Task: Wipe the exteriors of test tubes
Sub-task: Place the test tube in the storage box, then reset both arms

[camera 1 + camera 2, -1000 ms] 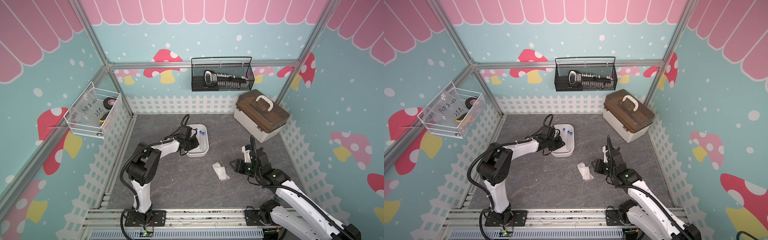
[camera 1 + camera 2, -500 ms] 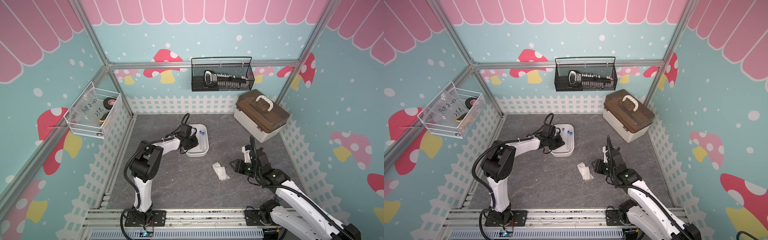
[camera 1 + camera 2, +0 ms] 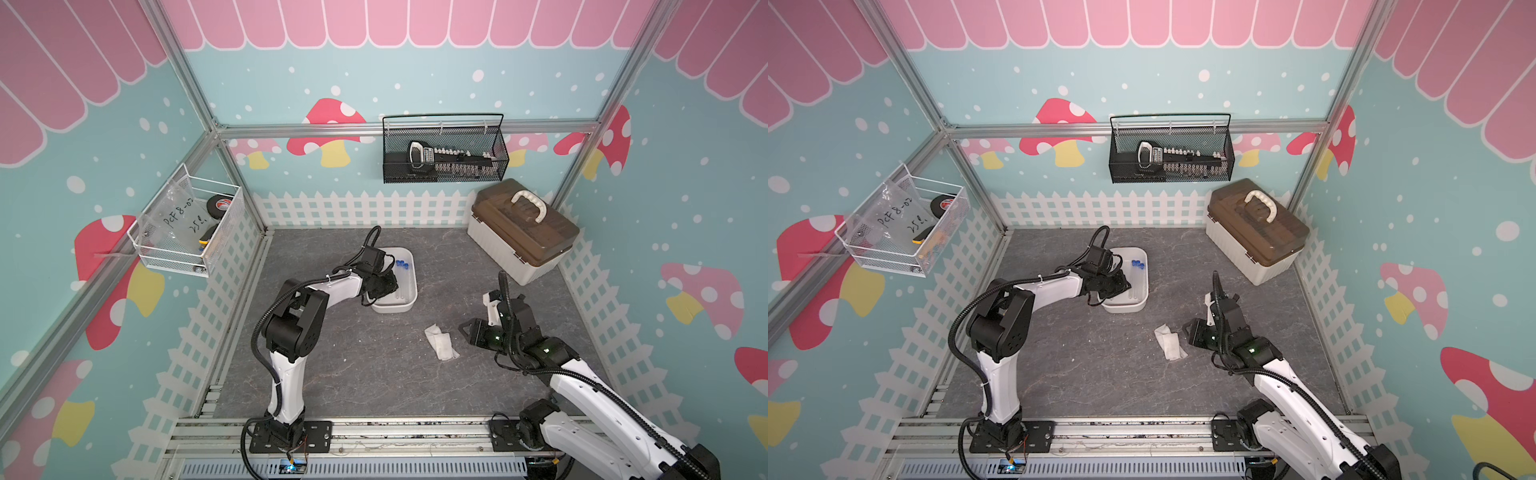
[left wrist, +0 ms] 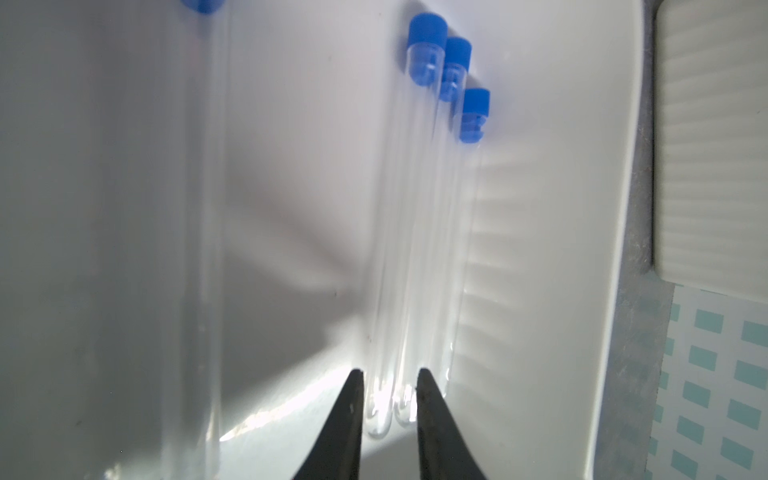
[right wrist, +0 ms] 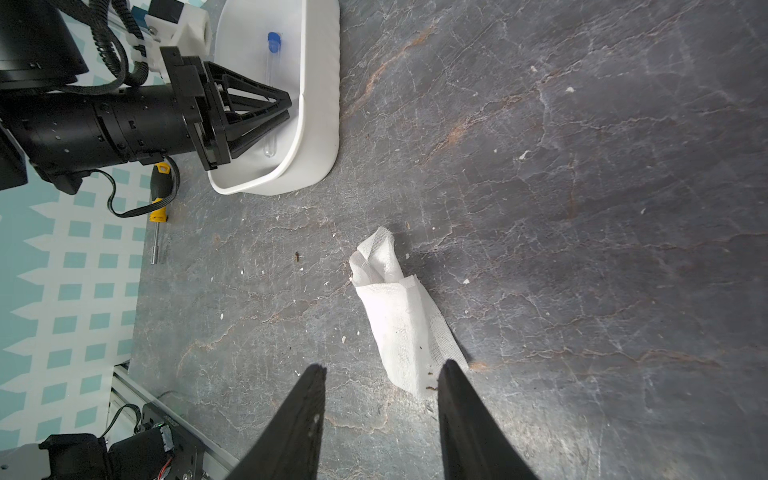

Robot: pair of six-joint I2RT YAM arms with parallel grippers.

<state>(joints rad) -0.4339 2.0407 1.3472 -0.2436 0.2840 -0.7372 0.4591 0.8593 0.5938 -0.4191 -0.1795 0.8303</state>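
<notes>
Test tubes (image 4: pixel 415 232) lie in the white tray (image 3: pixel 397 308) at centre frame in both top views; only their blue caps (image 3: pixel 402 263) show there. The left gripper (image 4: pixel 390 372), tips narrowly parted, flanks two rounded ends, contact unclear. The right gripper (image 5: pixel 382 365), spread and empty, hangs beside the gauze cloth (image 3: pixel 440 343). A screwdriver (image 5: pixel 160 195) lies by the left wall, seen only from the right wrist.

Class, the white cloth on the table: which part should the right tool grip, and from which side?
I would grip the cloth at its puffed-up folded end, coming straight down from above with the right tool. That end stands off the table; the rest lies flat, giving little to pinch.
</notes>
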